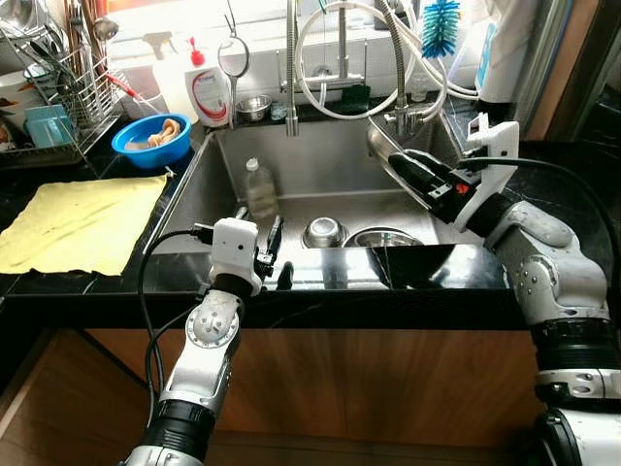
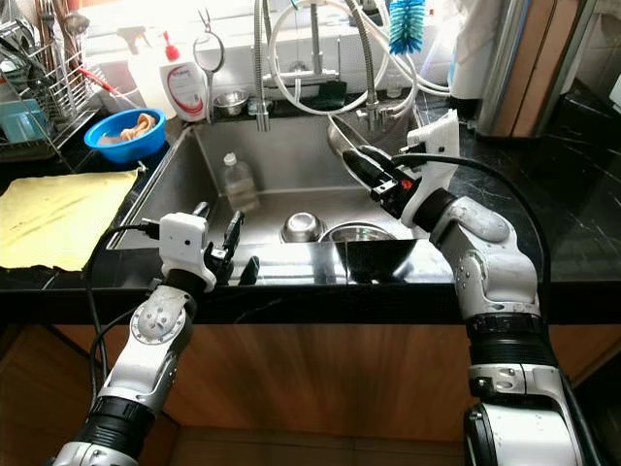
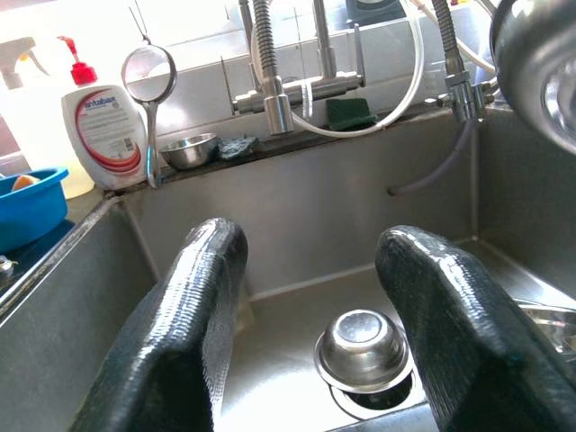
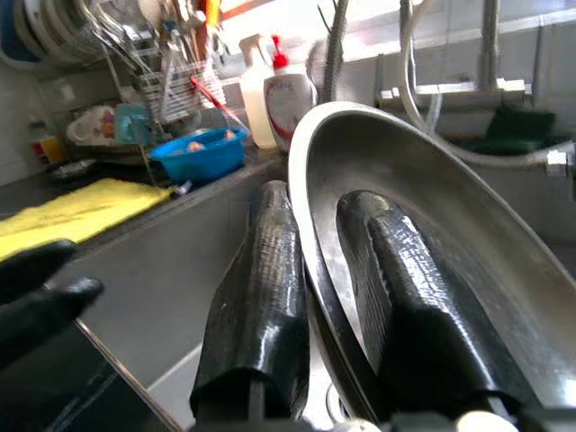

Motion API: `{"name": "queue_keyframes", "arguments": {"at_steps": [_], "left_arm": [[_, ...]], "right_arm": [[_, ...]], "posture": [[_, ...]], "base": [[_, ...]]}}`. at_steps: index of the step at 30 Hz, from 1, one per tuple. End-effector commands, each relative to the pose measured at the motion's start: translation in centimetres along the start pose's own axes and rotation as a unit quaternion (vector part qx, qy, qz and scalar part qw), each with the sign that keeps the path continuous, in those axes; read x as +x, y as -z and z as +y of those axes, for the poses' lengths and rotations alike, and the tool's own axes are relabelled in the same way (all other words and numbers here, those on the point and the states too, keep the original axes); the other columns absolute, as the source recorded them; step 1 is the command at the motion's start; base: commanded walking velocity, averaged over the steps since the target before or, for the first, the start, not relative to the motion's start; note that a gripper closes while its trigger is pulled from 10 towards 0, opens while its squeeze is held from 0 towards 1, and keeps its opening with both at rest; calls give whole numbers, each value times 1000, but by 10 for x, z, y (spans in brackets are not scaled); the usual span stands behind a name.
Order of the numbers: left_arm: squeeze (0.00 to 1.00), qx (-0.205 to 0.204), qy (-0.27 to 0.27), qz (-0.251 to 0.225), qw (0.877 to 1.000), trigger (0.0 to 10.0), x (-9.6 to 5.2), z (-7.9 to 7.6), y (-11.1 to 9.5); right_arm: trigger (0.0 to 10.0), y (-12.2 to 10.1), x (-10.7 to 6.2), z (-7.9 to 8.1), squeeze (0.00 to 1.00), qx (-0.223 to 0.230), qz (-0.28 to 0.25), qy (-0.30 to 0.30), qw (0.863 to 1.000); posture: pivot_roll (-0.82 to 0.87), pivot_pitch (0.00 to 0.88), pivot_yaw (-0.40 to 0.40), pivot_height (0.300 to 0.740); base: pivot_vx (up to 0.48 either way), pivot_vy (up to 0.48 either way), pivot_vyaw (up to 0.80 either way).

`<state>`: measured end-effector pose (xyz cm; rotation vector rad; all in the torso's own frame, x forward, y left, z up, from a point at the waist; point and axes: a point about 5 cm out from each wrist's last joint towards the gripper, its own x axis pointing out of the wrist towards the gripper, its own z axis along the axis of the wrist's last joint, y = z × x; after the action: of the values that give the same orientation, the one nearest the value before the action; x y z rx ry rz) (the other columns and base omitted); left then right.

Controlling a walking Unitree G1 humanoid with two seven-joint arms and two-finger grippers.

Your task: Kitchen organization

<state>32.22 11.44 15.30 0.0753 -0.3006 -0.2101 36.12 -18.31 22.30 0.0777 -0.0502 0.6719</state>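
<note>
Presently a round steel plate (image 4: 432, 207) is clamped by the right pincer (image 1: 403, 167) above the steel sink (image 1: 320, 180); a drying spot seems needed next; the left pincer (image 1: 275, 254) is held apart.

This is a home kitchen. A stainless steel sink (image 1: 320, 170) is set into a dark stone counter (image 1: 87, 296) with wooden cabinet fronts (image 1: 388, 379) below. Behind the sink stand a pull-down faucet (image 1: 292, 68) with looping hoses, a bottle of dish soap (image 1: 208, 92), a blue bottle brush (image 1: 440, 27) and a green sponge (image 3: 348, 112). A wire dish rack (image 1: 58, 83) holds utensils on the robot's left, beside a blue bowl (image 1: 151, 141) and a yellow cloth (image 1: 78, 223) spread on the counter. Steel bowls (image 1: 323, 232) lie in the sink.
</note>
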Motion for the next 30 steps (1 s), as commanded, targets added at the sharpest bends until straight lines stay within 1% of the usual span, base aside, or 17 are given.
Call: {"name": "queue_keyframes", "arguments": {"at_steps": [1,3,11,16,17,18,19,21,22,23,24,25,27,29,30], "left_arm": [[0,7,-9,-1,1000,10000,0,6,-1],[0,7,-9,-1,1000,10000,0,5,-1],[0,6,-9,-1,1000,10000,0,5,-1],[0,6,-9,0,1000,10000,0,5,-1],[0,6,-10,0,1000,10000,-1,5,-1],[0,6,-10,0,1000,10000,-1,5,-1],[0,6,-10,1,1000,10000,-1,5,-1],[0,6,-10,1,1000,10000,-1,5,-1],[0,6,-10,1,1000,10000,-1,5,-1],[0,6,-10,1,1000,10000,-2,5,-1],[0,6,-9,1,1000,10000,-2,5,-1],[0,6,-10,2,1000,10000,-2,5,-1],[0,6,-10,2,1000,10000,-2,6,0],[0,7,-10,2,1000,10000,-2,6,0],[0,7,-10,3,1000,10000,-2,6,0]], "right_arm": [[10000,0,5,-1,0,-3,-1,8,1000],[10000,12,6,-14,0,12,16,53,998],[10000,20,8,-17,0,22,34,62,997],[10000,28,13,-16,0,27,45,55,997],[10000,32,14,-19,0,25,57,76,995],[10000,32,14,-19,0,25,57,76,995],[10000,35,15,-24,0,25,68,100,992],[10000,38,14,-29,8,27,80,127,988],[10000,38,13,-30,8,28,82,131,988],[10000,39,13,-31,90,26,85,136,987],[10000,40,12,-32,478,25,86,144,985],[10000,40,12,-33,478,25,86,147,985],[10000,41,13,-33,1000,22,86,145,985],[10000,41,13,-33,1000,19,86,144,986],[10000,42,13,-33,200,13,88,145,985]], "posture": [[-257,0,104,740],[-257,0,104,740],[-250,0,104,740],[-247,0,103,740],[-247,0,103,740],[-247,0,103,740],[-246,0,103,740],[-246,0,103,740],[-246,0,103,740],[-245,0,102,740],[-245,0,102,740],[-245,0,102,740],[-242,0,101,740],[-242,0,101,740],[-242,0,101,740]], "base": [[0,0,0],[0,0,0],[0,0,0],[0,0,0],[0,0,0],[0,0,0],[0,0,0],[0,0,0],[0,0,0],[0,0,0],[0,0,0],[0,0,0],[0,0,0],[0,0,0],[0,0,0]]}}
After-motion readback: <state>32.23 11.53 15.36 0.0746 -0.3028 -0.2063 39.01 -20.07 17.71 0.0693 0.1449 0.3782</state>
